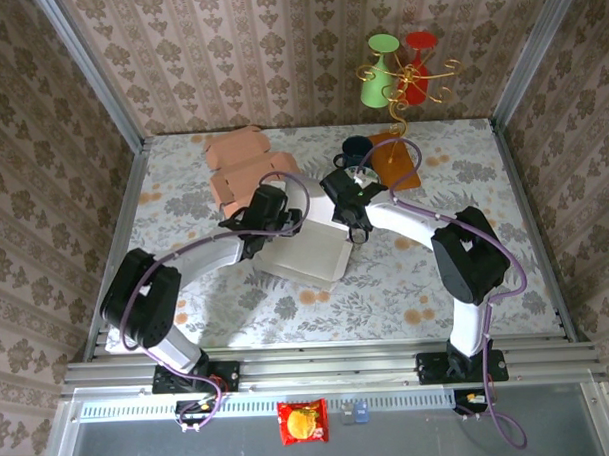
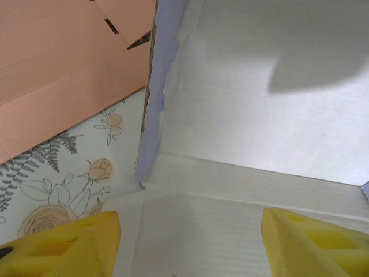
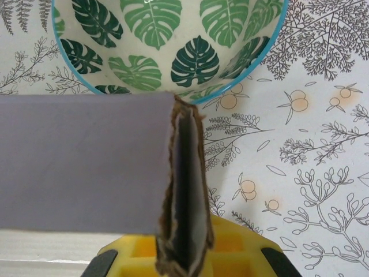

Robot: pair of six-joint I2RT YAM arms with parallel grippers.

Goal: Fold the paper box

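The white paper box (image 1: pixel 307 254) lies partly folded at the table's middle. My left gripper (image 1: pixel 268 211) hovers over the box's left side. In the left wrist view it (image 2: pixel 190 248) stands open, yellow fingers (image 2: pixel 63 242) wide apart above a white panel (image 2: pixel 230 173) and a raised wall (image 2: pixel 158 86). My right gripper (image 1: pixel 352 204) is at the box's far right corner. In the right wrist view it (image 3: pixel 183 257) is shut on the doubled, brown-edged box wall (image 3: pixel 184 190), which stands upright between its jaws.
A flat pink cardboard blank (image 1: pixel 244 165) lies behind the left gripper. A leaf-patterned bowl (image 3: pixel 167 46) sits just beyond the right gripper, beside an orange item (image 1: pixel 394 163). A mug tree (image 1: pixel 401 75) with green and red cups stands at the back.
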